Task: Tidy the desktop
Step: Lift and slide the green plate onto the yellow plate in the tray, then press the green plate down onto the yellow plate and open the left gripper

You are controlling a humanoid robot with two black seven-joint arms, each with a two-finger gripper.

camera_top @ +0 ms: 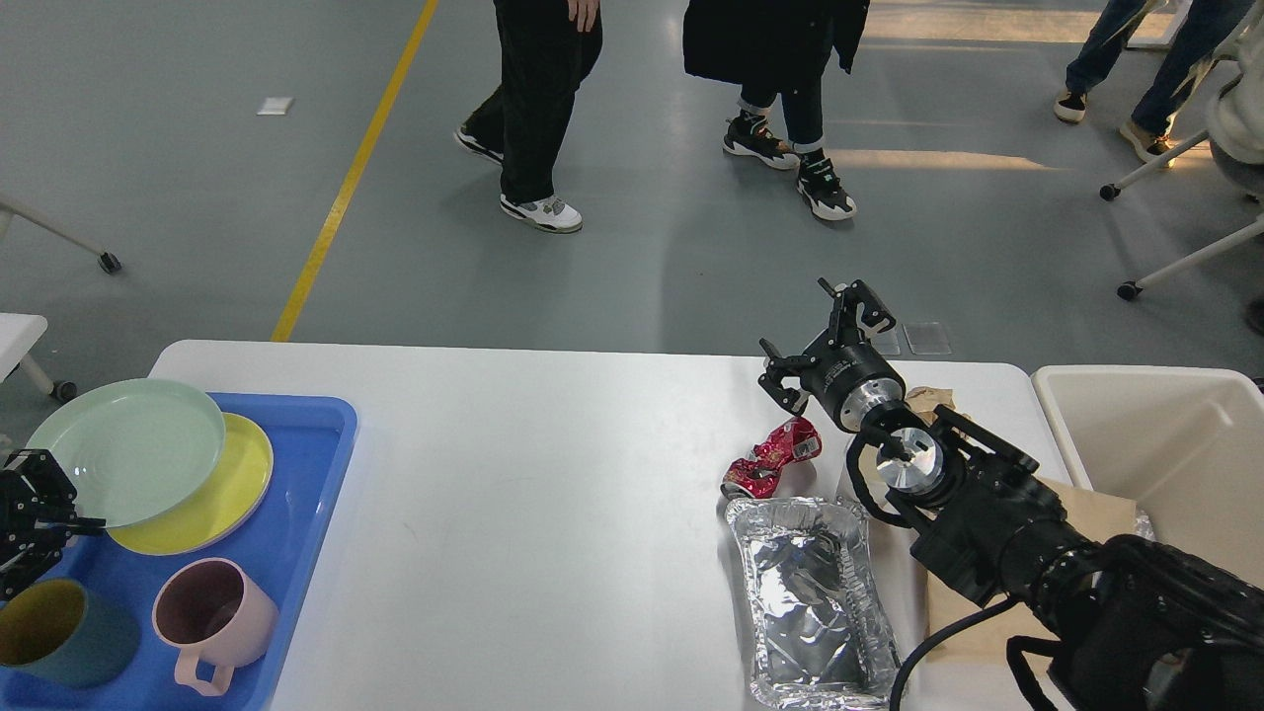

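**Desktop with clutter at both ends**

While the desktop (553,494) fills the lower half of the frame, we see its wide middle bare and white, with things gathered toward its left and right ends.

At lower left a blue tray (296,553) rests on it, holding a yellow plate (232,479), a pink mug (212,617) and a dark teal cup (59,642). Our left gripper (35,528) sits at the left edge of the frame, holding a pale green plate in the air, partly over the yellow one; it is dark and partly cut off, with its fingers closed on the plate's rim.

Right of centre lie a crushed red can (770,456) and, touching it from below, a crumpled foil container (805,602). A brown paper sheet (1086,523) lies under our right arm. Our right gripper (825,336) hangs above the desktop's far edge, its fingers spread apart and pinching nothing, near the can but apart from it.

A cream bin (1155,434) stands at the right edge. People's legs (533,118) cross the grey floor in the upper frame.
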